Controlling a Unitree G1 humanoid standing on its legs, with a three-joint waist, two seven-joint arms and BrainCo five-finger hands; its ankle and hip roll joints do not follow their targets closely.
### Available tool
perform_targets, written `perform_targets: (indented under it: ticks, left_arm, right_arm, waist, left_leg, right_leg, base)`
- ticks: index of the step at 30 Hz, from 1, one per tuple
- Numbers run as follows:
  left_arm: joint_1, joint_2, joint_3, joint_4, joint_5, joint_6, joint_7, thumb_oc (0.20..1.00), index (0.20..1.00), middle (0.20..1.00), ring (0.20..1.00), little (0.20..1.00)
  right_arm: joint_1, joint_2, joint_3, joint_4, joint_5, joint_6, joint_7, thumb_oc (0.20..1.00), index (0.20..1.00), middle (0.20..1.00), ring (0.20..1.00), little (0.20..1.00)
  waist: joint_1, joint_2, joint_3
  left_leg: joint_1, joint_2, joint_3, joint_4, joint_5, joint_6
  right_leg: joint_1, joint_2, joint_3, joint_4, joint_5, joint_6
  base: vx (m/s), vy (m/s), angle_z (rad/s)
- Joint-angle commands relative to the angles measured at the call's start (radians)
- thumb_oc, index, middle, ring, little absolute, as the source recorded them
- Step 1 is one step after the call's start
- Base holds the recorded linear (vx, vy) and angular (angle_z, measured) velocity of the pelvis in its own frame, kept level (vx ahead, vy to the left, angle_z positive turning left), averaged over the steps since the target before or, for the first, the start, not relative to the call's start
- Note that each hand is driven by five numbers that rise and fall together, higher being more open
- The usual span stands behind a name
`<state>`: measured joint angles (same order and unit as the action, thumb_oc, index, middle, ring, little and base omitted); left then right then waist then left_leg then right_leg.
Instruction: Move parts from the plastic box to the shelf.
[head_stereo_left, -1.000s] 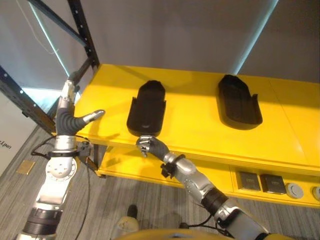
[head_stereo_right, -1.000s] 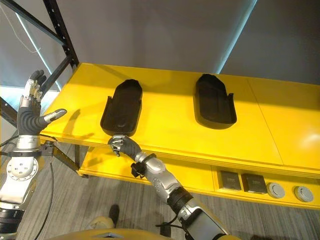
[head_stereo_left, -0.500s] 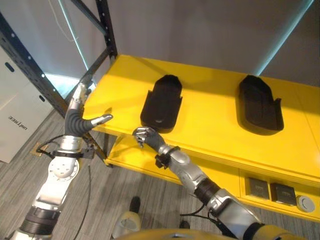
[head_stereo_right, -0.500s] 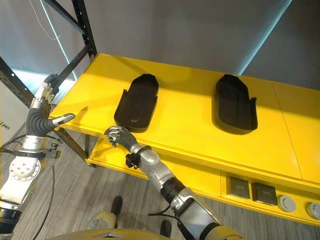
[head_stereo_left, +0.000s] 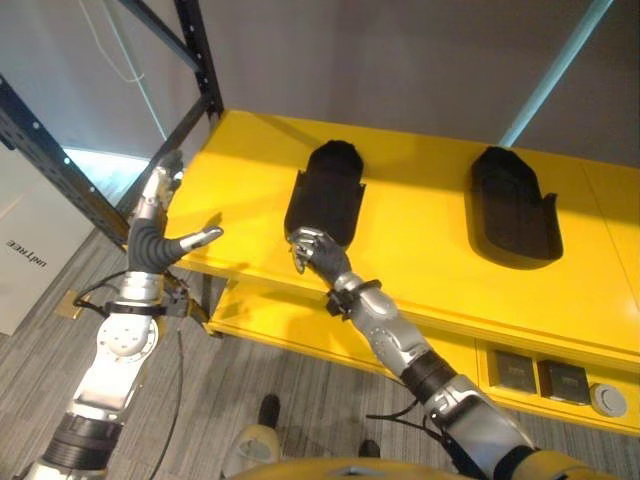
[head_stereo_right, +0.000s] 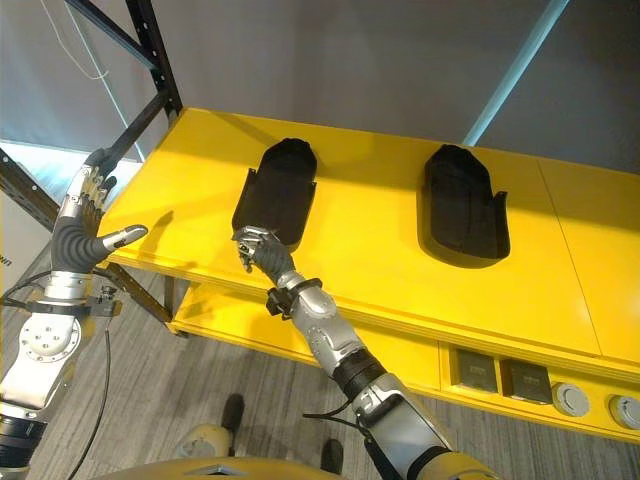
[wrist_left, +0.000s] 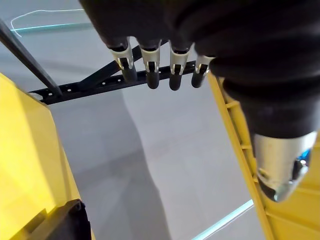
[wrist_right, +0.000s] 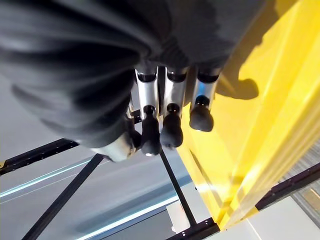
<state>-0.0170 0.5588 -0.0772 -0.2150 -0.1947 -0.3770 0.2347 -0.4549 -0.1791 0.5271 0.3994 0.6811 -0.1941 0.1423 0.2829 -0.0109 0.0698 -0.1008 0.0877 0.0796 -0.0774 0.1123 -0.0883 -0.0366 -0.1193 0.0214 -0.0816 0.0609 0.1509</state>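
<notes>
Two black moulded parts lie flat on the yellow shelf: one toward the left, the other toward the right. My right hand pushes against the near end of the left part. Its fingers are curled and hold nothing. My left hand is raised beside the shelf's left front corner, apart from the parts. Its fingers are straight and its thumb sticks out.
Black rack uprights and a diagonal brace rise at the shelf's left end. On the lower shelf at the right sit small dark boxes and a round part. A white carton stands on the floor at the left.
The camera has shifted. My right hand has risen from below the shelf's front edge up to the near end of the left black part. The left hand has stayed raised.
</notes>
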Motion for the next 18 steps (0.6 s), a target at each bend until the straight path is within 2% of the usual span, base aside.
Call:
perform_targets:
  ticks: [1,13,18]
  left_arm:
    - [-0.070,0.006,0.033,0.008,-0.022,-0.049,0.009,1.000,1.000,1.000,1.000,1.000]
    - [-0.105,0.043,-0.020,0.000,-0.021,-0.044,-0.006,1.000,1.000,1.000,1.000,1.000]
    - [-0.137,0.059,-0.052,0.005,-0.023,-0.039,-0.007,1.000,1.000,1.000,1.000,1.000]
  right_arm:
    - [-0.070,0.004,-0.049,-0.095,0.015,-0.070,0.000,0.200,0.200,0.200,0.200,0.200]
    - [-0.185,0.019,-0.044,0.146,-0.163,-0.058,-0.087,0.200,0.200,0.200,0.200,0.200]
    - [-0.222,0.016,-0.045,0.177,-0.243,-0.061,-0.132,0.200,0.200,0.200,0.200,0.200]
  waist:
    - [0.021,-0.026,0.005]
    - [0.051,-0.026,0.012]
    - [0.061,-0.028,0.016]
  left_leg:
    - [0.067,-0.011,0.009,0.131,-0.241,0.011]
    - [0.052,-0.011,-0.004,0.124,-0.234,0.010]
    - [0.040,-0.014,-0.013,0.119,-0.229,0.013]
  right_leg:
    - [0.042,-0.047,0.011,0.105,-0.186,0.048]
    - [0.037,-0.043,0.000,0.090,-0.175,0.051]
    - [0.028,-0.042,-0.003,0.087,-0.170,0.054]
  base:
    - [0.00,0.000,0.00]
    - [0.00,0.000,0.00]
    - [-0.01,0.021,0.05]
